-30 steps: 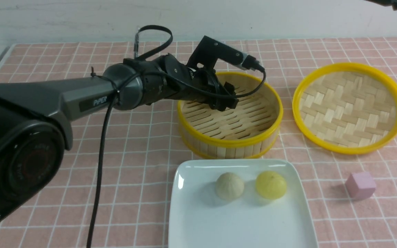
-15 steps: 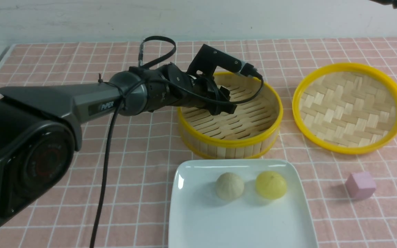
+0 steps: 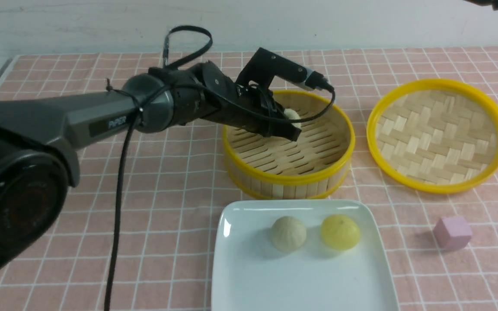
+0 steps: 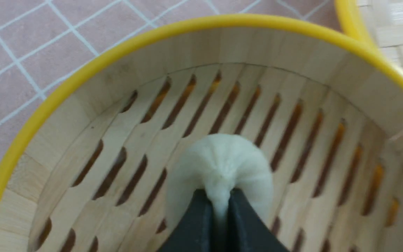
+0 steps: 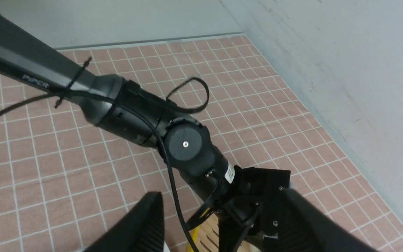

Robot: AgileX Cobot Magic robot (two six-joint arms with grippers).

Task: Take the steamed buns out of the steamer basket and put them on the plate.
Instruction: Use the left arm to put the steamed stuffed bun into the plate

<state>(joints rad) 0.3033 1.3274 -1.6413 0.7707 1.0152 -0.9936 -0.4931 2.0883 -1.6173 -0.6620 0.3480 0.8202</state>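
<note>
My left gripper (image 3: 291, 128) reaches into the steamer basket (image 3: 290, 175) from the left and is shut on a pale beige steamed bun (image 3: 292, 115). In the left wrist view the two black fingers (image 4: 201, 217) pinch the bun's (image 4: 222, 161) pleated top over the slatted floor (image 4: 135, 147). Two more buns, one beige (image 3: 288, 233) and one yellow (image 3: 340, 232), sit side by side on the white plate (image 3: 249, 280) in front of the basket. My right gripper (image 5: 221, 192) hangs high above the left arm with its fingers wide apart and nothing between them.
A shallow yellow-rimmed woven tray (image 3: 438, 134) lies right of the basket. A small pink cube (image 3: 452, 233) sits right of the plate. The left arm's black cable (image 3: 119, 207) trails down over the pink checked cloth. A pale wall runs along the back.
The left gripper's fingers have closed on the bun inside the basket, and the bun now shows at their tips. The arm has shifted slightly. The plate's buns have not moved.
</note>
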